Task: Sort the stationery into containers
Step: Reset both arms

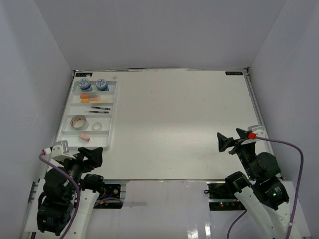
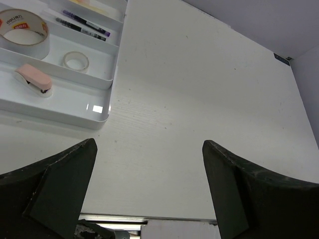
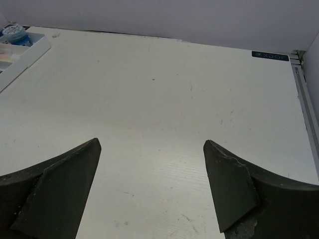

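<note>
One: Is anything held at this moment?

Two: No. The left gripper [image 1: 89,158] has its fingers spread wide with nothing between them. In its wrist view only the bare table [image 1: 174,124] shows in the gap. The right gripper [image 1: 232,139] is released too and empty. It hangs over the right side of the table, well apart from the white tray [image 1: 110,130].

One: And where is the stationery?

Two: All of it that I can see lies in the white tray, along the left side of the table, just ahead of the left gripper. The two round blue-white tubs [image 1: 84,83] stand side by side in the farthest compartment. In the next one lie the orange, yellow and pink pieces [image 1: 89,97]. I cannot tell which of them are erasers and which are markers. After that come two thin pens [image 1: 100,109], both lying along their compartment, one behind the other.

One: And the tape?

Two: The tan tape roll [image 1: 78,121] lies flat in the fourth compartment. The small clear roll [image 1: 97,126] is to its right, near it but not touching. A pink stapler [image 1: 84,137] lies alone in the nearest compartment, turned a little slantwise.

One: Does the right wrist camera see the tray?

Two: Only a corner of it, at the left edge of that view, with one tub inside.
</note>
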Tool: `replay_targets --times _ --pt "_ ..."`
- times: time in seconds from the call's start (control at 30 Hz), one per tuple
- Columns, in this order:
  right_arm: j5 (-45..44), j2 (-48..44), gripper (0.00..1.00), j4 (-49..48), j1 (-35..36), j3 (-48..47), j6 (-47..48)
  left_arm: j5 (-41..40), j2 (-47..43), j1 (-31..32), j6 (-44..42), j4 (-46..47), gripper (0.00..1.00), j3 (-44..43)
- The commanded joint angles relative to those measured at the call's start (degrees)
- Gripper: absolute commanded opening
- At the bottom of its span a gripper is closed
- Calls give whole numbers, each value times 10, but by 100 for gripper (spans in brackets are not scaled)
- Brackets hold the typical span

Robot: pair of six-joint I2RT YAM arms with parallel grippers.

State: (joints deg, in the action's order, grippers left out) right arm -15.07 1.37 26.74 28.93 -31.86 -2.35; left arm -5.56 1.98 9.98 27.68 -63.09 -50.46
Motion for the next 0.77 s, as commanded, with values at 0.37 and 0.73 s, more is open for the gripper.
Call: replay_targets --times 0.37,0.73 --pt "-10 -2 90 -26 -1 12 4 3 -17 1 -5 -18 98 26" --pt "-6 5 90 -27 -1 11 4 7 -16 1 -7 -12 98 32"
